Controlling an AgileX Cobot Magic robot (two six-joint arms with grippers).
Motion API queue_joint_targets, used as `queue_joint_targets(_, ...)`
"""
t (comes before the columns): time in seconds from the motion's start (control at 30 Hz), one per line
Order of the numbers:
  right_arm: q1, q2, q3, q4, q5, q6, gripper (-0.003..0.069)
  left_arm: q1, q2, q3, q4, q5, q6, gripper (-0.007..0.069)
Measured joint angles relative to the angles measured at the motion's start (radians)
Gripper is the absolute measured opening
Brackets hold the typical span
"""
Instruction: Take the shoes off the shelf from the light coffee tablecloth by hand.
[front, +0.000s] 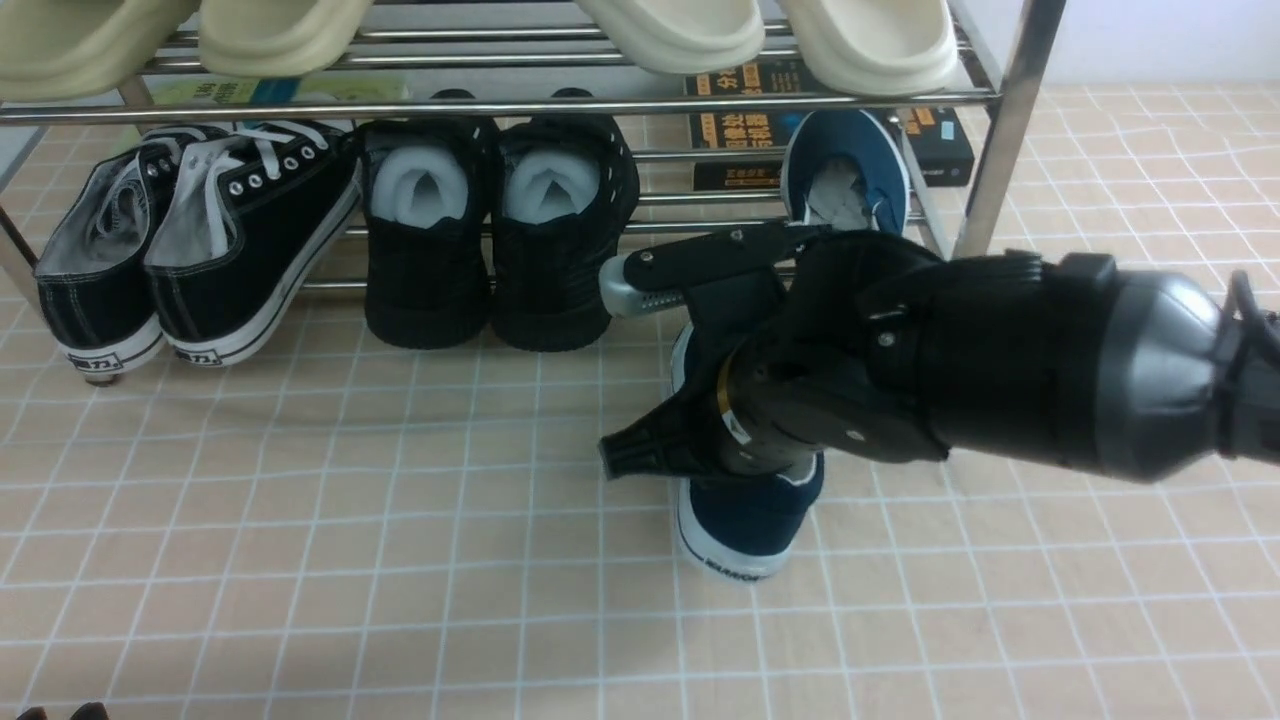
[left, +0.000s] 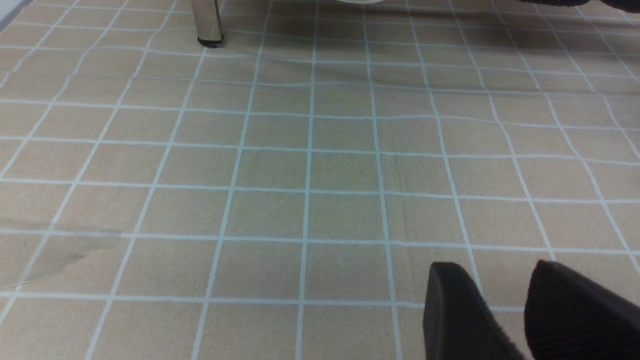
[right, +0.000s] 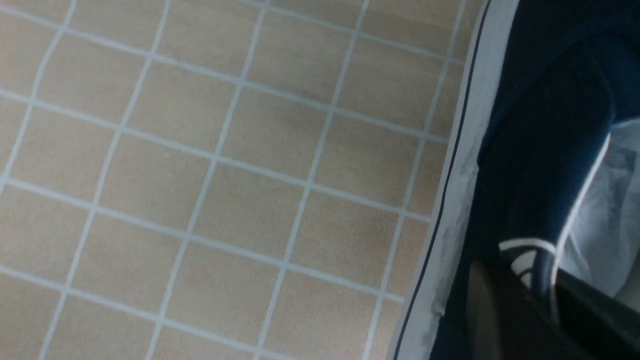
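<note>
Navy canvas fills the edge of the right wrist view: one shoe (right: 540, 125) has its side wall pinched between the right fingers (right: 500, 310), one finger outside against the canvas just above the white sole, the other inside by the white-trimmed collar. From the front, that shoe (front: 745, 520) is off the shelf (front: 600, 103) and just before it, over the cloth (front: 400, 500), heel toward the camera and toe hidden under the arm. Whether its sole rests on the cloth I cannot tell. The other shoe (front: 845, 175) stands on the lower tier at the right end, tilted with its opening facing forward. Black sneakers (front: 200, 240) and black shoes (front: 500, 240) sit further left on that tier. The left fingers (left: 465, 315) hang low over bare cloth, slightly parted, with nothing between them, well apart from both navy shoes.
</note>
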Motion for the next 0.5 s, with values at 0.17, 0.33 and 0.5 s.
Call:
queue_joint_targets(0.17,-0.006,0.02,0.0,-0.004,-0.043,0.017,0.0056,0.0,0.0,0.0,0.0,0.0,0.0,0.0242)
queue_joint_targets(0.33,-0.006,0.031,0.0,0.009,-0.045,0.018,0.0067,0.0,0.0,0.0,0.0,0.0,0.0,0.0242)
queue_joint_targets(0.5,-0.007,0.032,-0.001,0.074,-0.027,-0.013,0.0126,0.0,0.0,0.0,0.0,0.0,0.0,0.0242)
